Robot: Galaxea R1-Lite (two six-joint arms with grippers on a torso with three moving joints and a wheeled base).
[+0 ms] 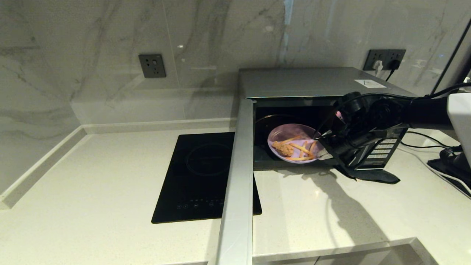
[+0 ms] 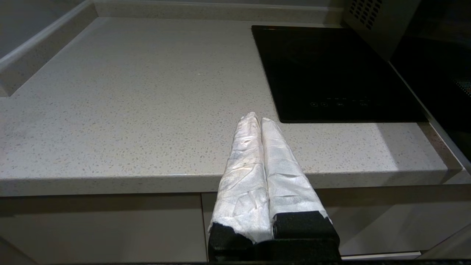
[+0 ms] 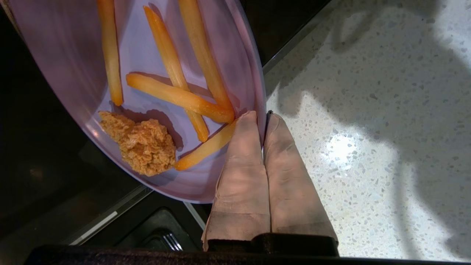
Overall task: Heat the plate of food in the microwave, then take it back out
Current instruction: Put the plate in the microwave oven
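The right pincer [image 3: 262, 121] is clamped on the near rim of the plate of food [image 1: 294, 141], which sits tilted in the microwave [image 1: 312, 82] mouth by the open door, the worktop [image 1: 323, 206] just outside; the left pincer [image 2: 257, 123], closed and empty, hangs off the worktop's front edge.

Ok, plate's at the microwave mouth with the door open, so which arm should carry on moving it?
The right. Its hand is already shut on the rim of the plate of food at the open microwave. The left hand is shut, empty, back at the counter edge, with the door between it and the plate.
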